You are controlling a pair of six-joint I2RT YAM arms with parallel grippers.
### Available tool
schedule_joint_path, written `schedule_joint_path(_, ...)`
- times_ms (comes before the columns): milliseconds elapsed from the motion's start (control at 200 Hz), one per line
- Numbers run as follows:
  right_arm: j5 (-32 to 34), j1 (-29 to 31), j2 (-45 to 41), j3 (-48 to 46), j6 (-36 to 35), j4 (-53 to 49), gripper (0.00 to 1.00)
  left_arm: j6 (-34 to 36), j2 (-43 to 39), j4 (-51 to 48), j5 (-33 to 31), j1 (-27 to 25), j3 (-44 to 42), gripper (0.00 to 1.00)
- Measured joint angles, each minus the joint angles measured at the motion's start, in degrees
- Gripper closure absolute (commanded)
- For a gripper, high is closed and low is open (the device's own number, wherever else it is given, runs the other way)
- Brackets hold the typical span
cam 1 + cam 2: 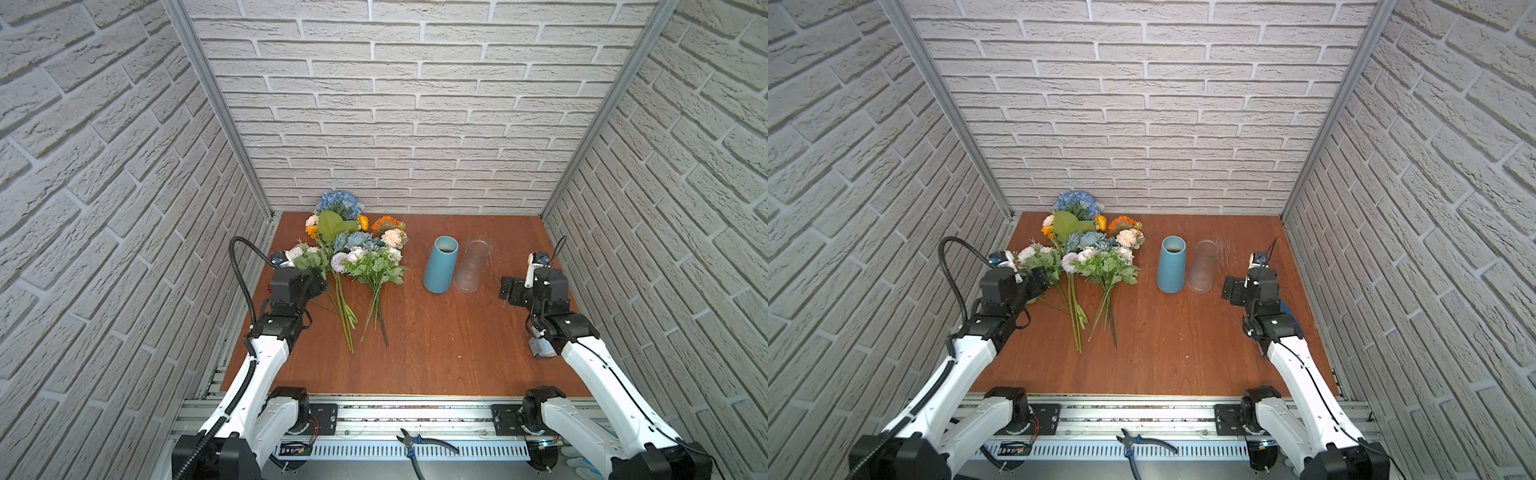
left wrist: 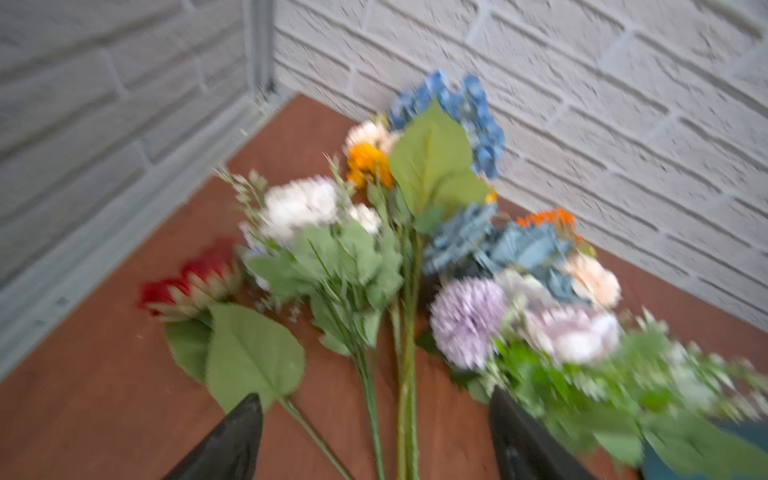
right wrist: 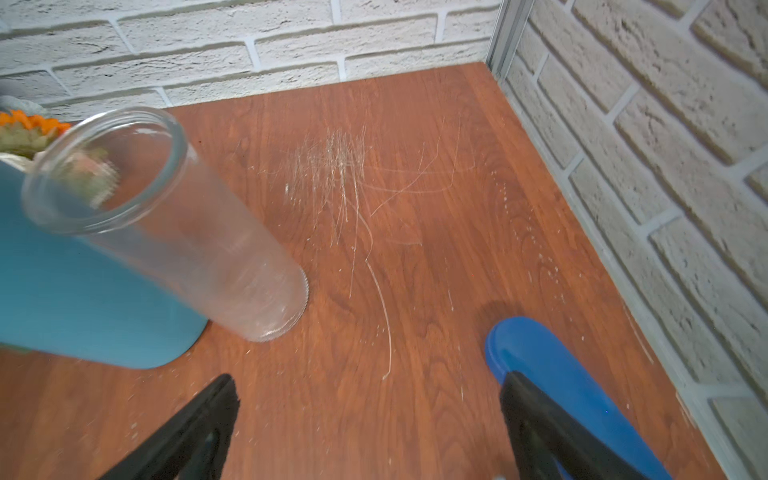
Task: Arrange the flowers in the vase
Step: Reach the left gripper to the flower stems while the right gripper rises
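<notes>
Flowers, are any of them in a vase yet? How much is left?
Done: nothing yet; the blue vase and glass vase stand empty. In hand: nothing; the left gripper hangs open over the flowers, the right gripper is open too. Left: everything; all lie on the table.

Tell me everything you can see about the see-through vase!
The glass vase is clear, tall and round, with a thick rounded rim and a base wider than its mouth. It looks empty. It stands upright on the brown wood-look table, close beside the blue vase, on that vase's right in both top views. Whether the two touch cannot be told. Nothing is holding it.
</notes>
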Motion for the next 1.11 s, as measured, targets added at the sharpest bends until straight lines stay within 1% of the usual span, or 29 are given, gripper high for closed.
schedule_joint_path(110,-4.66,0.09,-1.79,3.1,3.1,-7.08,0.0,-1.64,-1.22,-4.72,3.54,-6.08,0.0,0.21)
schedule_joint_path(240,-9.66,0.72,-1.44,6.95,5.11,-13.7,0.0,-2.62,-0.35,-7.43,5.29,-13.62,0.0,0.29)
schedule_joint_path(365,-12.79,1.64,-1.51,9.01,6.19,-16.41,0.01,-2.19,4.28,-8.85,5.92,-19.45,0.17,0.37)
schedule_joint_path(485,-15.47,1.95,-1.97,9.22,7.23,-17.2,0.05,-0.81,11.17,-9.6,5.84,-23.06,1.75,0.43)
schedule_joint_path(595,-17.42,2.23,-2.01,9.22,8.2,-17.14,0.08,0.48,16.87,-9.4,5.62,-24.72,3.61,0.51)
schedule_joint_path(735,-19.06,2.89,-2.01,9.22,9.03,-16.92,0.09,1.73,22.08,-9.05,4.76,-25.46,5.09,0.55)
schedule_joint_path(875,-19.54,3.61,-2.01,9.22,9.53,-16.52,0.09,2.6,24.55,-8.7,3.52,-25.46,5.46,0.57)
schedule_joint_path(1105,-19.47,4.26,-2.03,9.22,9.62,-16.11,0.1,3.19,27.69,-6.86,3.56,-25.57,5.46,0.66)
